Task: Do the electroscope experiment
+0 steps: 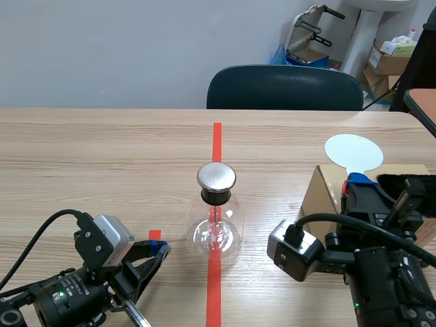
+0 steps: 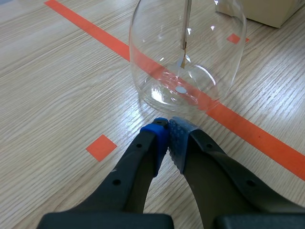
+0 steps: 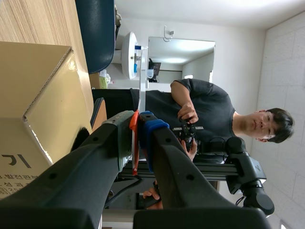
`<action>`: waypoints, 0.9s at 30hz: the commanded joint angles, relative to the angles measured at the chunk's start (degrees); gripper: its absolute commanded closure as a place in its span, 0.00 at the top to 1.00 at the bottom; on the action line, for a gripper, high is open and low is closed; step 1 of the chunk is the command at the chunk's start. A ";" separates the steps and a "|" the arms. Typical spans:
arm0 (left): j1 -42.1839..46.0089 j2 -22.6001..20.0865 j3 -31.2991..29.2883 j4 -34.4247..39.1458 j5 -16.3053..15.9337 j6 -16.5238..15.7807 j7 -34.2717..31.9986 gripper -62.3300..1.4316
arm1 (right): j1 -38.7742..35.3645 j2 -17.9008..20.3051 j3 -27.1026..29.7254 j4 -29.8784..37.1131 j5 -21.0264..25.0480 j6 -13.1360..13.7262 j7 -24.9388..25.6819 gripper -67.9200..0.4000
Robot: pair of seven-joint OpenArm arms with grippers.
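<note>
Where the left gripper (image 1: 161, 251) sits: low on the table (image 1: 102, 157), aimed at the flask's base and stopping just short of the glass. Its blue pads (image 2: 155, 131) meet on nothing.
Orange square (image 2: 101, 147): a table mark beside that gripper, apart from the flask.
Electroscope (image 1: 216, 228): a clear flask standing upright on the orange tape line (image 1: 216, 143), mid-table between the arms.
Metal cap (image 1: 216, 176): a bare round plate on the flask's black neck, with nothing touching it.
Foil leaf (image 2: 182, 62): hangs straight from the rod inside the glass and shows no spread that I can make out.
Cardboard box (image 1: 323, 197): right of the flask and apart from it, with the right arm close beside it.
Right gripper (image 3: 138, 117): fingers pinched narrow on the thin handle (image 3: 141, 81) of the disc wand (image 1: 353, 151). Its white disc stands past the fingertips, well right of the cap.
Black fuzzy strip (image 1: 409, 182): lies right of the wand; I cannot tell what it is.
Step in hand, as I judge it: carrying the disc across to the cap.
Doing it well:
- Keep the pinch on the handle only.
- Swing leftward above cap height, then lower slowly so the disc meets or nears the plate squarely.
- Avoid nudging the neck, since the flask looks easy to tip.
- Keep the left gripper off the glass unless steadying is needed.
</note>
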 commanded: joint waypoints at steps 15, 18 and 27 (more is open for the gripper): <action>-0.02 0.46 0.15 0.98 0.09 -0.13 -0.90 0.07 | 0.55 0.28 0.44 0.92 -0.15 -0.68 0.33 0.02; -0.02 0.46 0.15 0.98 0.09 -0.13 -0.90 0.07 | 0.55 0.28 0.44 0.92 -0.15 -0.68 2.95 0.02; -0.02 0.46 0.15 0.98 0.09 -0.13 -0.87 0.07 | 0.70 0.28 0.44 0.92 -0.26 -0.68 18.34 0.02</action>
